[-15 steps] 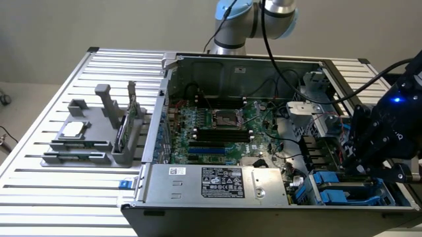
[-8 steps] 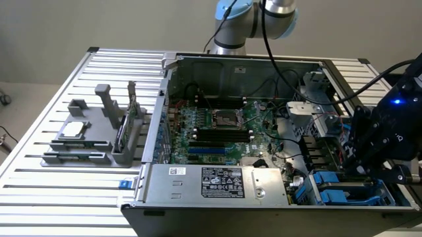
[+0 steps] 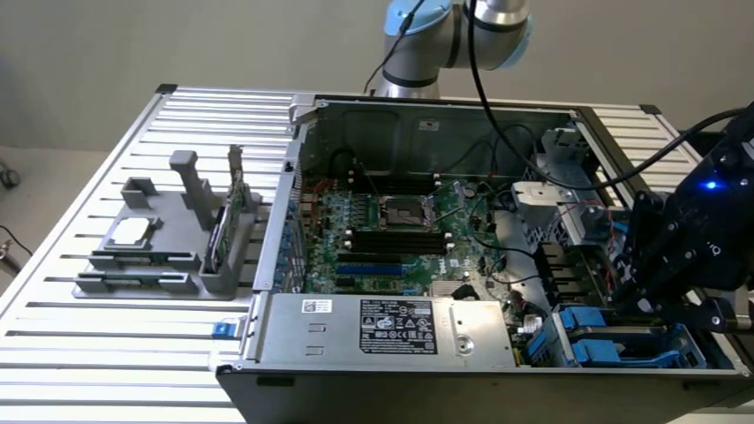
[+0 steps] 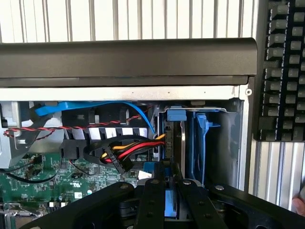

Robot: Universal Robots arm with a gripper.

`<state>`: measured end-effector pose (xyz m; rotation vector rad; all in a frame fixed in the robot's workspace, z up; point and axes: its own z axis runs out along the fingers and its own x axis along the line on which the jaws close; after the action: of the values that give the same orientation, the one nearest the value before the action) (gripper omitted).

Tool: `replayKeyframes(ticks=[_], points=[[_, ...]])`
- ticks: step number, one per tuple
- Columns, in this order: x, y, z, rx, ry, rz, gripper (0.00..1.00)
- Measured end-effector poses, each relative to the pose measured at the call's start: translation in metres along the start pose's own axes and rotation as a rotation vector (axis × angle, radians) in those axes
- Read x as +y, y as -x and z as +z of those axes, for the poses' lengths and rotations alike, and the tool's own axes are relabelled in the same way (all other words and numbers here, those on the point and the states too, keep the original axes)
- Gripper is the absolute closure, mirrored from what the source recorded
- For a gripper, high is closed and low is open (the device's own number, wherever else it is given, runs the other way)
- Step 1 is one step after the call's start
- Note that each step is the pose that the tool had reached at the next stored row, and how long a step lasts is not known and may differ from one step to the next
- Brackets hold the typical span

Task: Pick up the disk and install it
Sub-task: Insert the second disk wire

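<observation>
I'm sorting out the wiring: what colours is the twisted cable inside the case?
Red and black, twisted together; the twisted cable shows best in the wrist view.

I see the computer case (image 3: 412,115) in bare grey sheet metal, dull — its outer rim (image 4: 128,59) smooth black with a soft sheen. The table (image 3: 83,353) is ribbed pale metal. The drive rails (image 4: 202,138) are glossy blue plastic; the gripper (image 4: 164,205) — matt black.
</observation>
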<state>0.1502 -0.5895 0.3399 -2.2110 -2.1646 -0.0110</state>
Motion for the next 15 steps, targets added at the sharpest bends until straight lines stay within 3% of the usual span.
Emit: replayKeyframes(ticks=[9,15], points=[[0.0003,0.0013,0.0013,0.0166,-0.0005,-0.004,0.83],[0.0004,0.0045,0.0019,0.023,-0.001,-0.012,0.83]])
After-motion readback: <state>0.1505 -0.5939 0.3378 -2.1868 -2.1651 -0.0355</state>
